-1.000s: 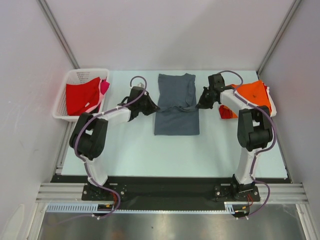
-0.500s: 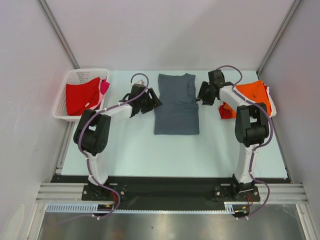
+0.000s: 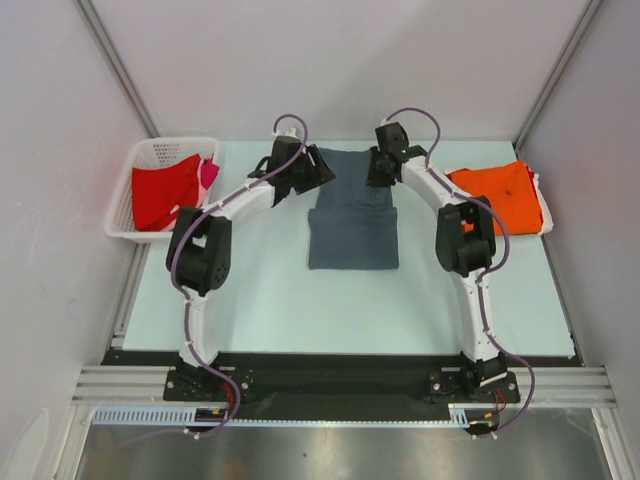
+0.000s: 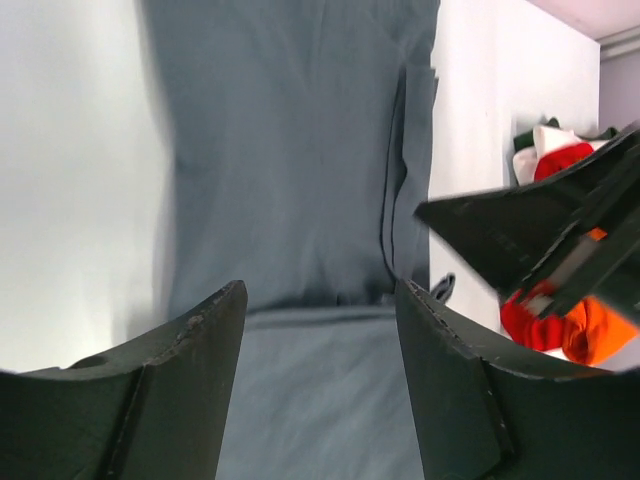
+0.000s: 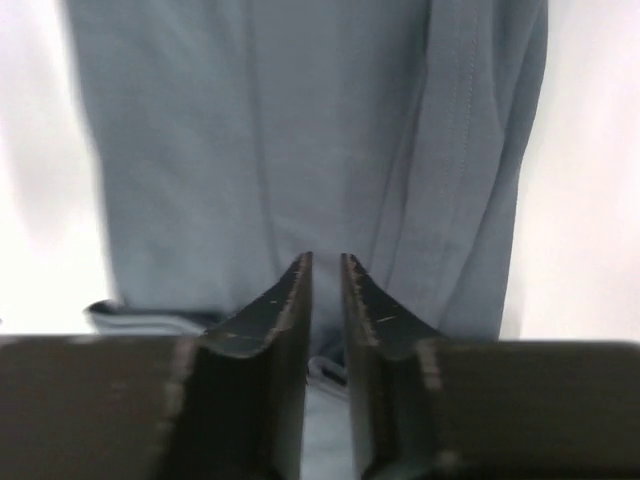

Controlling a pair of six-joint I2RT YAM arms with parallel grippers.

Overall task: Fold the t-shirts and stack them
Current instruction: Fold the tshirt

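the dark slate-grey t-shirt (image 3: 352, 225) lies flat at the centre of the table (image 3: 270, 300). its long axis runs 12 to 6 o'clock in the top view, and a cross-wise edge shows about midway along it.

both grippers are at the shirt's 12 o'clock end, and the rest of the garment extends from them toward 6 o'clock.
- left gripper (image 3: 316, 175): over the 11 o'clock corner, jaws wide apart, nothing between them.
- right gripper (image 3: 379, 170): over the 1 o'clock corner, jaws at a narrow slit, no cloth seen pinched.

each arm is nearer its own corner, so a lengthwise fold would likely call for a two-corner pinch drawn toward 6 o'clock.

the orange t-shirt (image 3: 500, 195) lies at 3 o'clock, well apart. the red t-shirt (image 3: 160, 195) sits in the white lattice basket (image 3: 122, 205) at 9 o'clock.
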